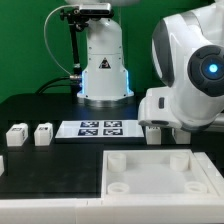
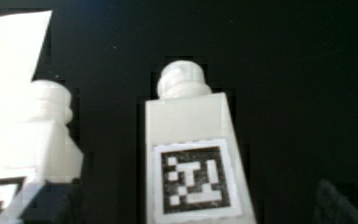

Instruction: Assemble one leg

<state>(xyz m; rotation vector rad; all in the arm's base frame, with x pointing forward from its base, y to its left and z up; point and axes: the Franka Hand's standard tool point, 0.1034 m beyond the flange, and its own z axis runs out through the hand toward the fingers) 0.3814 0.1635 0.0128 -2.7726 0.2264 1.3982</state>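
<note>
We are seeing the claw [image 2: 190,208] hanging released over the black tabletop [image 1: 40,105], with its two dark fingers [image 2: 350,200] standing wide apart at the edges of the wrist view. Between them the leg [image 2: 190,140] is resting on the tabletop. Its square black-and-white tag is facing the wrist camera and its rounded end is pointing away from the claw. Neither finger is touching it. Just beside it a second white peg [image 2: 48,125] is showing, partly covered by one finger, and the two pieces are not touching.

In the exterior view we are finding the leg [image 1: 153,133] beneath the arm [image 1: 190,75]. It is sitting just past the end of the marker board [image 1: 100,128] on the exterior view's right, near the far rim of the white tray [image 1: 150,152]. Toward the exterior view's left, one spare leg [image 1: 17,135] and another spare leg [image 1: 43,133] are sitting side by side, well apart from the claw.
</note>
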